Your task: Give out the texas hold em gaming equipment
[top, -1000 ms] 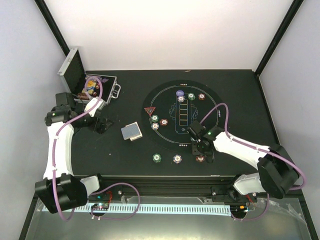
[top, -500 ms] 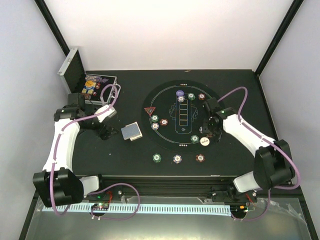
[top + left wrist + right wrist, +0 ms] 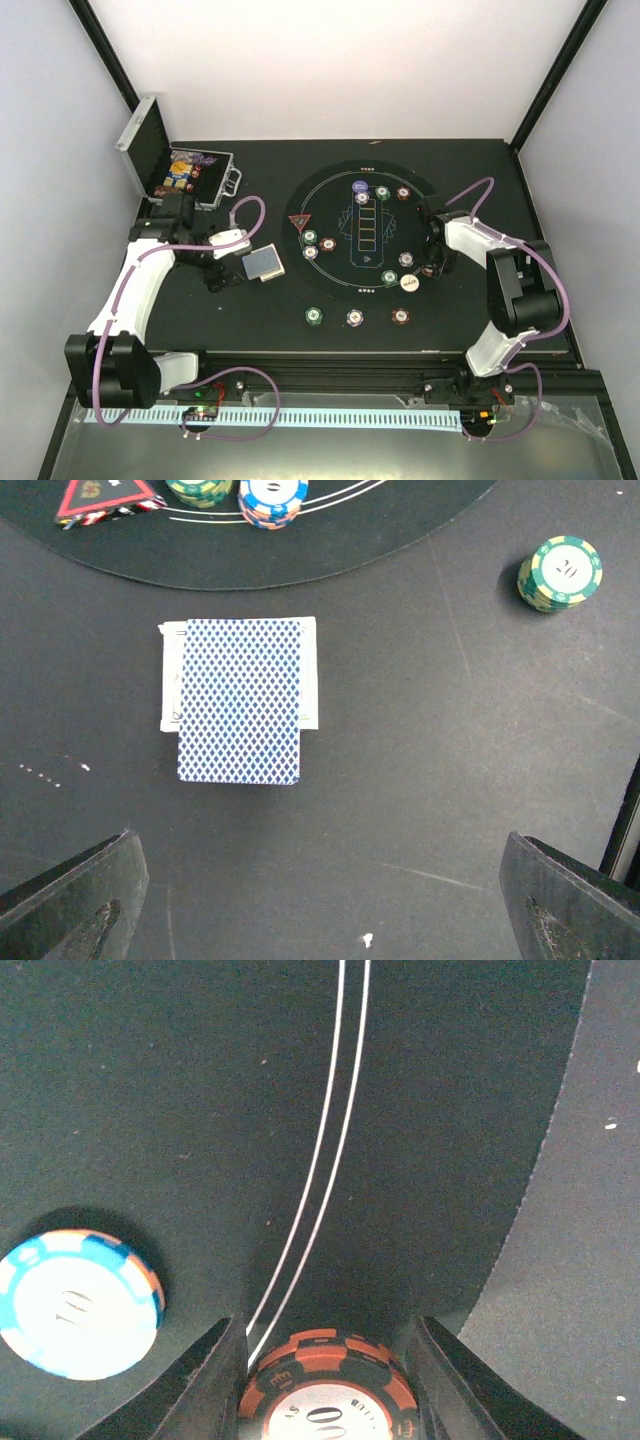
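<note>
top view, desk: black desk with a round black mat with white lines; an open silver metal hinged case at its far left corner.
top view, cards: small stack of blue-backed playing cards on the desk, left of the mat.
top view, chips: green round chip, white round chip and brown-red round chip in a row at the mat's near rim.
left wrist view, left jaws: spread wide, empty, above bare desk; the cards lie ahead between them, the top card slid nearer than the rest.
left wrist view, extras: green chip stack off the mat; red triangular marker on it.
right wrist view, right jaws: clenched on an orange-red striped chip, low over the mat.
right wrist view, neighbour: white chip with blue and orange edge flat on the mat, apart to the left.
</note>
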`<state>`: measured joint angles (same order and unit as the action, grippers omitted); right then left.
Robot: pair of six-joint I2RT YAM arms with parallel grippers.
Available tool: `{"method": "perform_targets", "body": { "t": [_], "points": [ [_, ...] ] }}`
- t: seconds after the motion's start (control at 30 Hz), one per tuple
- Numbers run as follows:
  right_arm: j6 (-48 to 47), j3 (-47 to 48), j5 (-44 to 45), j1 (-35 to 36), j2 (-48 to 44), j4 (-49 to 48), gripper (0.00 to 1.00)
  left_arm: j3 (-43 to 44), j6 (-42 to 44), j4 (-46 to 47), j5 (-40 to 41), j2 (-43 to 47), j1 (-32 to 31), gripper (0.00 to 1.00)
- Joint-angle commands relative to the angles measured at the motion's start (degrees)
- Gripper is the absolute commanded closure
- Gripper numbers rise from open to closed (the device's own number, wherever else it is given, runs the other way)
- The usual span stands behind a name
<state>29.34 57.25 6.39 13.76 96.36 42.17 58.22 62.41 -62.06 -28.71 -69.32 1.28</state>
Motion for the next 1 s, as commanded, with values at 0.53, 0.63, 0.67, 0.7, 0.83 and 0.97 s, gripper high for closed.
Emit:
{"method": "perform_targets", "body": {
  "t": [0.53,0.63,0.67,0.7,0.83,0.97],
  "points": [
    [1.42,0.99,1.61,-0.73,-5.23,-1.58,0.2,-2.83,-0.04,11.59,9.32,-10.79,-9.21,0.01],
    [1.68,0.39,2.46,0.25,-10.2,-0.23,0.2,-1.57,-2.57,12.59,13.14,-13.84,-10.04,0.01],
    [1.81,0.28,2.93,1.09,-11.77,0.24,0.2,-1.51,-3.07,13.31,13.75,-14.45,-10.11,0.01],
    [1.9,0.17,3.34,2.03,-13.23,1.06,0.2,-1.76,-3.16,14.02,14.15,-14.74,-10.22,0.01],
    [3.82,0.48,5.31,7.15,-18.0,3.96,0.16,-3.32,-3.39,16.59,16.33,-14.91,-11.09,0.01],
    [6.45,0.63,6.14,12.79,-20.41,5.71,0.13,-3.72,-5.29,17.76,17.28,-14.5,-11.3,0.01]
  ]
}}
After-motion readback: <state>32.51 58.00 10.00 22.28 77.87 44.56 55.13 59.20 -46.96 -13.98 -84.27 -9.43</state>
